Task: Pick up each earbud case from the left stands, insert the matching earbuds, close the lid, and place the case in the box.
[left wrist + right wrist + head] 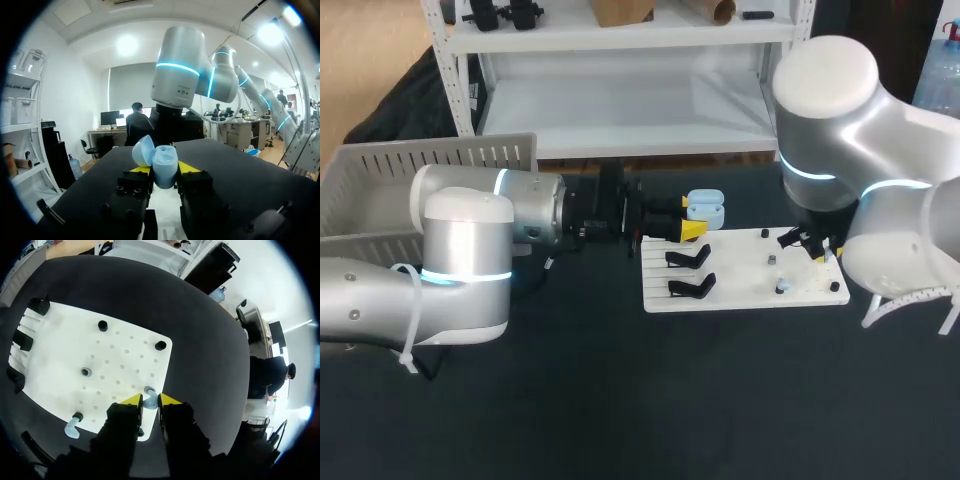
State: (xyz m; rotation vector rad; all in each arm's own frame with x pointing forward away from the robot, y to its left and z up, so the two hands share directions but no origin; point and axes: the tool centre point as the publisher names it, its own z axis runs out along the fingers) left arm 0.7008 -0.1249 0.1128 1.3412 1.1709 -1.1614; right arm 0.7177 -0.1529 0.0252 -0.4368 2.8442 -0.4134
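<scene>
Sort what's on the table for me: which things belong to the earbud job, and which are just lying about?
Job:
open light-blue plastic earbud case, held in left gripper
light-blue earbud held in right gripper
second light-blue earbud
white pegged board
grey slotted plastic box

Idle for now:
three empty black stands
bare black pegs
black tabletop

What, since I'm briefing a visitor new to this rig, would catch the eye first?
The open light blue earbud case, clamped between the fingers of the left gripper near the white board's far left corner. Next, the right gripper closed on a pale blue earbud at the board's right end.
</scene>
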